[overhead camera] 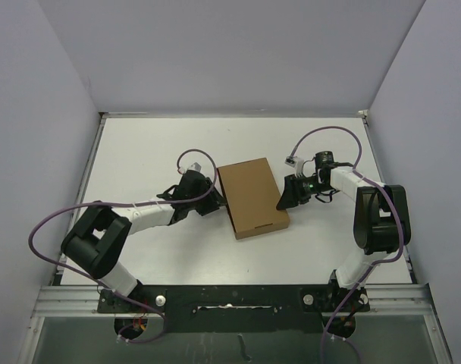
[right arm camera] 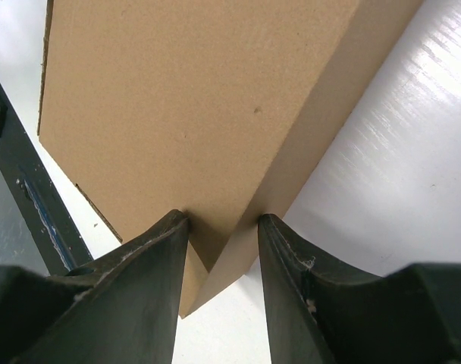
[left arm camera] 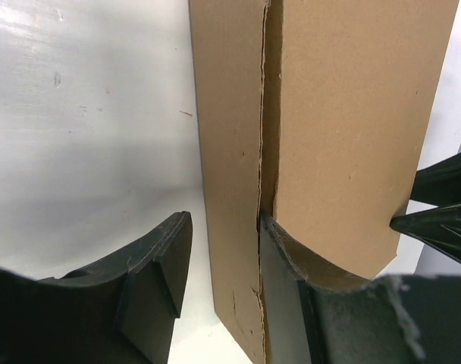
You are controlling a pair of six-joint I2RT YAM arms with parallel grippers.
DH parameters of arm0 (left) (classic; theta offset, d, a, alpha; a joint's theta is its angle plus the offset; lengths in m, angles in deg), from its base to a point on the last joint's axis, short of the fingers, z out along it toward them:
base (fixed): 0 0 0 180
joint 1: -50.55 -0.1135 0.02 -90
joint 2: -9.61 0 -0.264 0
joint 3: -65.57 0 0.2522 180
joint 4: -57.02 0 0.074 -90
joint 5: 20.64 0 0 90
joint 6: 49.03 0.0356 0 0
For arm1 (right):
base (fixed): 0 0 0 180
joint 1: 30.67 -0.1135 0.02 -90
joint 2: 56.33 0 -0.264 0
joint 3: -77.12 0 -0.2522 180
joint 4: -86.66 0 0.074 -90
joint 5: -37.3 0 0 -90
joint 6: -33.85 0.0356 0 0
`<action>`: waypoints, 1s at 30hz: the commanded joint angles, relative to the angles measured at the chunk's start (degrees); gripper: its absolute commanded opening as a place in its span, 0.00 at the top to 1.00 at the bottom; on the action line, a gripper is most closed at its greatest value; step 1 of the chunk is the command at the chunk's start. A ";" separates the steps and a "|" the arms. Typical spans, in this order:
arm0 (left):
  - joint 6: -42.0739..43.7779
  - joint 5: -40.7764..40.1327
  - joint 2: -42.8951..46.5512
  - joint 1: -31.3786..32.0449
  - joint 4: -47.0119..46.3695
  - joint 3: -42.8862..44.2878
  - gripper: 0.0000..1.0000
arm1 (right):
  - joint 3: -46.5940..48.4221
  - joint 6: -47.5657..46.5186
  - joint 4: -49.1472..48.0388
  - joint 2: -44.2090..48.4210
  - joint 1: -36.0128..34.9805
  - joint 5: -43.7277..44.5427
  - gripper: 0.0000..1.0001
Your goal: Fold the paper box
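The plain brown corrugated cardboard box (overhead camera: 253, 199) lies mid-frame on the white surface (overhead camera: 155, 144), lid (left arm camera: 352, 114) down — the closing stage, I'd judge. The left end effector (overhead camera: 214, 191) gapes at its left wall, holding nothing; the right end effector (overhead camera: 289, 196) straddles the right edge, grip unclear. Next: press the lid home — both arms crowd close.

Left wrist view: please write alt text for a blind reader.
A brown paper box fills the centre and right, a ragged vertical seam dividing two of its panels. The left arm's jaws stand apart at the bottom, one over the white table, the other at the seam; the right arm's jaws show at the right edge.
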 commanded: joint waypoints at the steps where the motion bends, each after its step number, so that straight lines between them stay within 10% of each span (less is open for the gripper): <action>1: -0.37 0.03 1.34 0.42 -4.66 1.48 0.61 | -0.51 -3.38 -1.28 -1.94 -0.84 7.36 0.60; 30: 2.77 2.07 -3.59 0.82 -3.32 6.49 0.71 | -0.51 -3.47 -1.14 -1.90 -1.31 7.45 0.61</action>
